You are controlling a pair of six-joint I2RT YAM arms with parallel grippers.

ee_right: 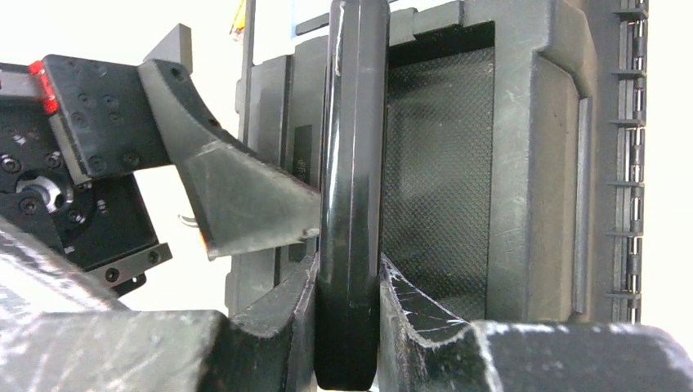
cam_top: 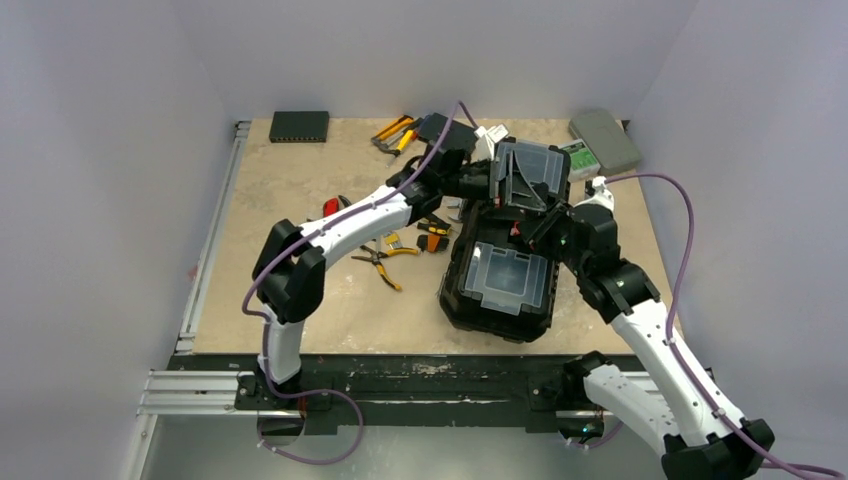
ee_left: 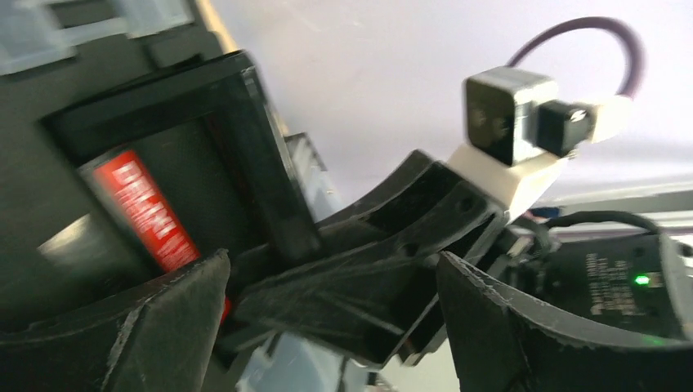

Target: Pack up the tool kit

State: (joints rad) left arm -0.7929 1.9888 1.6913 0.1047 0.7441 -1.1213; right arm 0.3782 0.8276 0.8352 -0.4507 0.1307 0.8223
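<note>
Red label [ee_left: 147,214] on toolbox lid, white txt blurred; R gripper [ee_right: 350,276] clamps handle, L gripper [ee_left: 331,273] agape.

It was a robotics lab test cell: plain pale walls [cam_top: 120,150] boxed in a scuffed tan bench [cam_top: 300,320], aluminium rails [cam_top: 195,392] ran along its near and left edges, a left arm [cam_top: 350,222] and a right arm [cam_top: 645,325] were bolted at the near edge trailing purple cables [cam_top: 690,228], and yellow-handled pliers [cam_top: 385,257] lay near the bench's middle
</note>
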